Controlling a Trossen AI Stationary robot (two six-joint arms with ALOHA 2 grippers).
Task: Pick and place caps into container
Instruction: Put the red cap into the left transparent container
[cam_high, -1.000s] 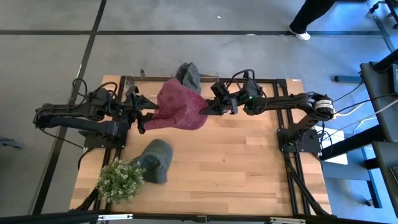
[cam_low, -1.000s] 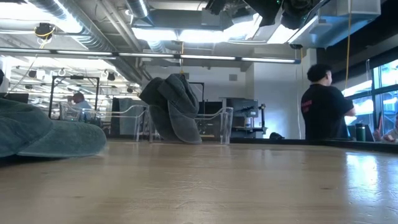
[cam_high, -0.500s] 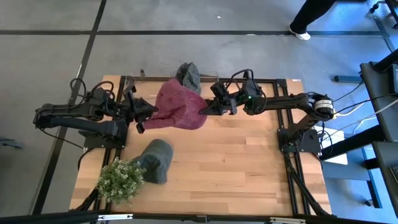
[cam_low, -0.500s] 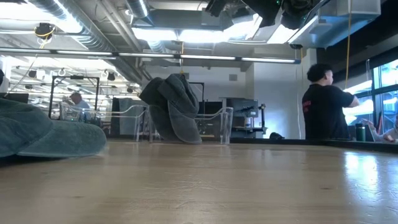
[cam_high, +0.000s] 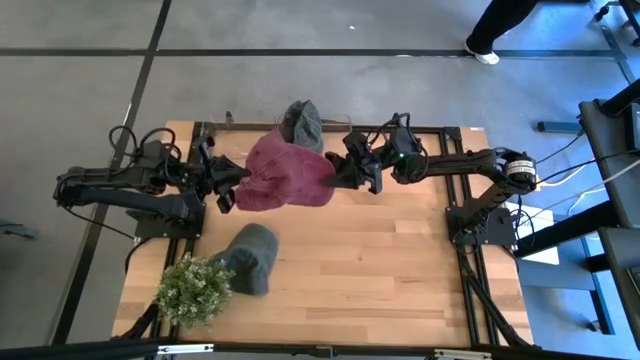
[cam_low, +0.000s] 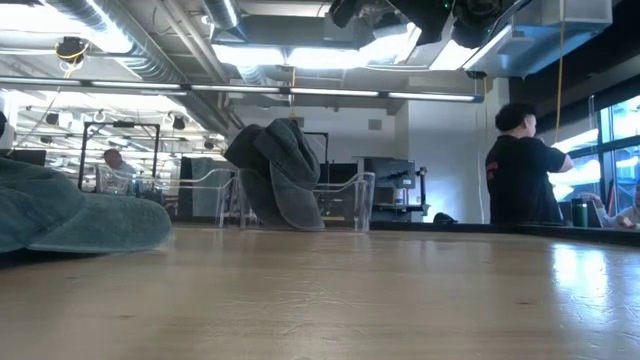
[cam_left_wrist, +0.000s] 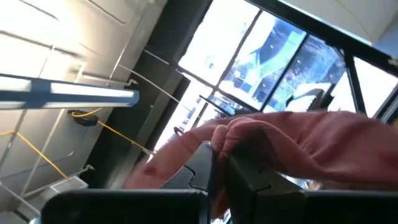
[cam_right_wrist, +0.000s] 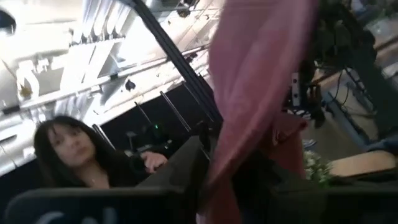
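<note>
The maroon cap (cam_high: 290, 170) hangs in the air over the table's far middle, between my two grippers. On its left side my left gripper (cam_high: 228, 182) is shut on it. My right gripper (cam_high: 342, 172) is at the cap's right side with its fingers parted and maroon cloth (cam_right_wrist: 249, 93) running between them. A dark grey-green cap (cam_high: 303, 122) sticks up out of the clear container (cam_low: 355, 200) at the far edge. Another grey-green cap (cam_high: 252, 257) lies flat on the table near the left. My left gripper pinches a bunched fold at the maroon cap's left edge (cam_left_wrist: 225, 132) between its two fingers, coming roughly level from the table's left. The cap is lifted clear of the table and stretches away toward my right gripper. My right gripper has the cap's right-hand cloth (cam_right_wrist: 231, 168) between its parted fingers, coming level from the table's right. Whether the fingers press on the cloth, I cannot tell.
A bushy green plant (cam_high: 193, 288) stands at the near left corner, beside the lying cap. A black frame (cam_high: 440, 130) runs along the table's far and side edges. A person (cam_low: 520, 165) stands beyond the table's far right. Bare wood lies at the middle and near right.
My left gripper has shut on the maroon cap's left edge and taken hold. My right gripper's fingers have parted at the cap's right side. The cap stays in the air between them, sagging slightly.
</note>
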